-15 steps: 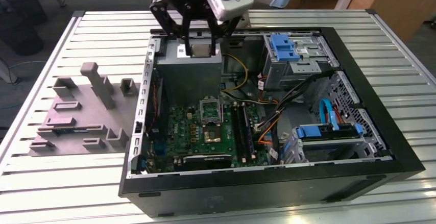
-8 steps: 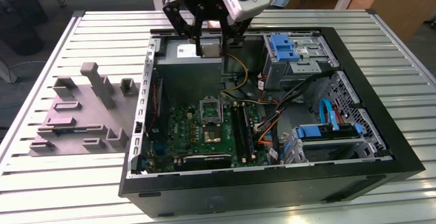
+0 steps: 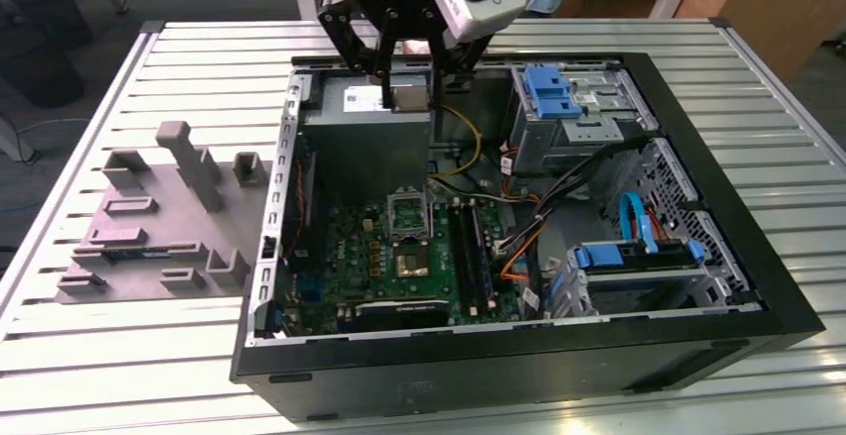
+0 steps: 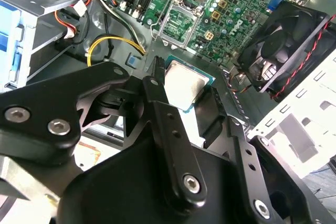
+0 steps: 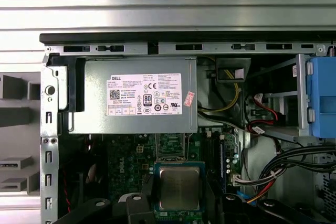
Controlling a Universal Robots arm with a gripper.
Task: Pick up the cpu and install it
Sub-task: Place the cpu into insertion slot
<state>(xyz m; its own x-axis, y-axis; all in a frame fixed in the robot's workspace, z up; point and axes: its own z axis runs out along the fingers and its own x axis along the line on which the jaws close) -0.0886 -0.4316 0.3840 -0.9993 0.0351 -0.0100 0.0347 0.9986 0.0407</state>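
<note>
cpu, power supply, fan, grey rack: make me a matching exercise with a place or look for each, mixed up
Things:
1. cpu
2. power supply
3. fan
4. grey rack

Place or look:
a. outside the case, on the table, at the exterior view's left
b. between the fingers
c. grey box with a white label
d. black, with red and black wires across it

Pairs: 1-b, 2-c, 3-d, 4-a
</note>
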